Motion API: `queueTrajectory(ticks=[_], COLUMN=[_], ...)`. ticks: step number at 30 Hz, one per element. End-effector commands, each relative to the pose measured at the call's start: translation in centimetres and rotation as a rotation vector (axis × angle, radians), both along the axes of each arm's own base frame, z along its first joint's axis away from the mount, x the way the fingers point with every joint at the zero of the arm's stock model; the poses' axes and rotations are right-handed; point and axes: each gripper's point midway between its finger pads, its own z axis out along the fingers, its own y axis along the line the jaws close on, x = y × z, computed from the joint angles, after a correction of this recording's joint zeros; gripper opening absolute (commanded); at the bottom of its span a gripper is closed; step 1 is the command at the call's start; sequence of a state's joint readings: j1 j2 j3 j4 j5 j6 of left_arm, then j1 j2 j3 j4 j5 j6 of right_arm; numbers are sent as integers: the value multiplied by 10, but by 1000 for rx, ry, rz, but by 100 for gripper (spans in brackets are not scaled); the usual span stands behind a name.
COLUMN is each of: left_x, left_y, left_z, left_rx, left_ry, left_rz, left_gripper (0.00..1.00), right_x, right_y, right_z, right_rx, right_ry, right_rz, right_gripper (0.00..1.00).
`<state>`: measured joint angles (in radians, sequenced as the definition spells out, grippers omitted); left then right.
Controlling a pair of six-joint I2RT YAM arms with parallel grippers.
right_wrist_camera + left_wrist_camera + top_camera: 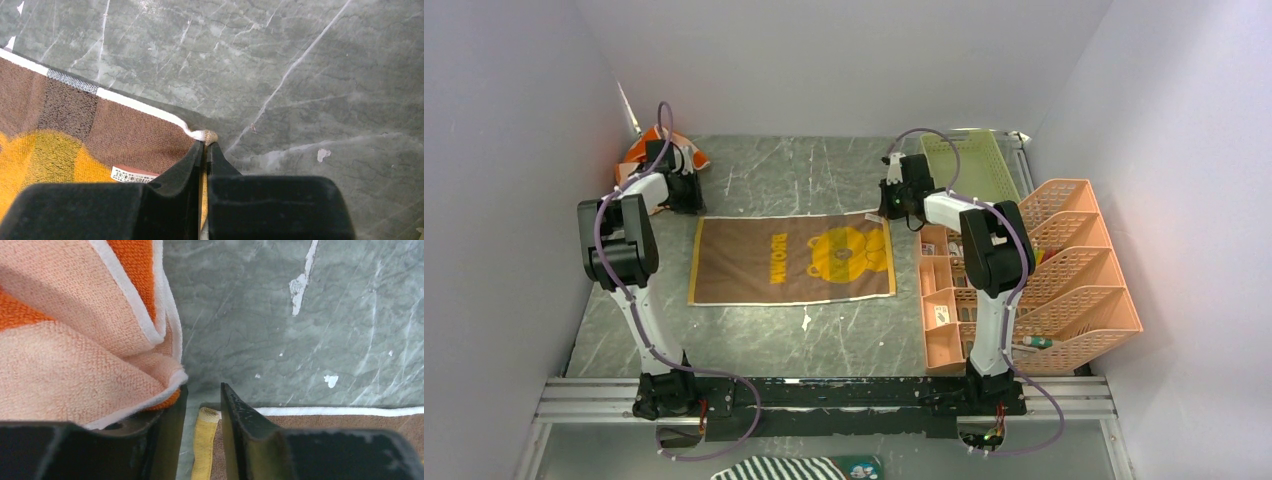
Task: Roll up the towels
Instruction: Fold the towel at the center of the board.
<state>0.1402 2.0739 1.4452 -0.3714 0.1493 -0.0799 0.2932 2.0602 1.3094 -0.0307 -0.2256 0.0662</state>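
Flat at the middle of the grey marbled table (pixel 824 330): brown rectangular terry towel (pixel 744 270), yellow bear face, yellow border. Crumpled at the far-left corner: orange terry towel (pixel 75 365), white-edged. Pinched shut on the brown towel's far-right corner: right gripper (pixel 206 145). Partly open over its far-left corner (nothing clamped), just beside the orange cloth: left gripper (pixel 203 390).

The grey marbled table (pixel 824 165) is showing white scuffs, with a white scrap (pixel 805 322) lying toward its front. At the far right a green basket (pixel 969 165) is sitting. Nearer, orange tiered racks (pixel 1079 270) are standing beside a peach divided tray (pixel 942 310). A striped cloth (pixel 774 468) is peeking in at the bottom edge.
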Motion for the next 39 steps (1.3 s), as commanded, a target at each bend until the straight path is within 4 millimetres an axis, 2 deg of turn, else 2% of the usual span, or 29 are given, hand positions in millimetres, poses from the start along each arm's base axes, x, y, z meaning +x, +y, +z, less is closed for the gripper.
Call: queueTrajectory(ticks=[1,5,9,14,20,22,26,30,33,34,37,39], left_x=[-18,-22,-29,-46,-50,-48,-47,-47,-43,-40,-20,-1], left_y=[-4,-6,-10,-12,-10,-11,-12,-11,-13,-13,-18,-18], left_z=[-5,11,17,5,-6,-10,-23,-40,-44,-43,-23,2], left_rx=[3,-65,-168,-171,-113,-75,48,119,109,104,82,83], left_ry=[42,7,-7,37,80,98,152,195,201,193,121,36], left_rz=[-11,-11,-11,-6,0,0,-1,15,15,14,0,-6], left_gripper=[47,57,57,46,47,47,45,30,9,7,7,7], right_x=[10,9,8,6,2,3,3,4,3,3,5,9], right_y=[-7,-6,-6,-6,-5,-6,-8,-11,-13,-14,-17,-19], right_z=[8,13,16,21,19,31,41,49,51,51,50,50], right_rx=[3,16,26,33,36,39,31,24,19,19,23,18], right_ry=[-15,-18,-17,-22,-12,-36,-56,-73,-79,-78,-77,-80], right_rz=[-3,1,4,5,11,10,5,0,-1,-5,-10,-17], right_gripper=[0,0,0,0,0,0,0,0,0,0,0,0])
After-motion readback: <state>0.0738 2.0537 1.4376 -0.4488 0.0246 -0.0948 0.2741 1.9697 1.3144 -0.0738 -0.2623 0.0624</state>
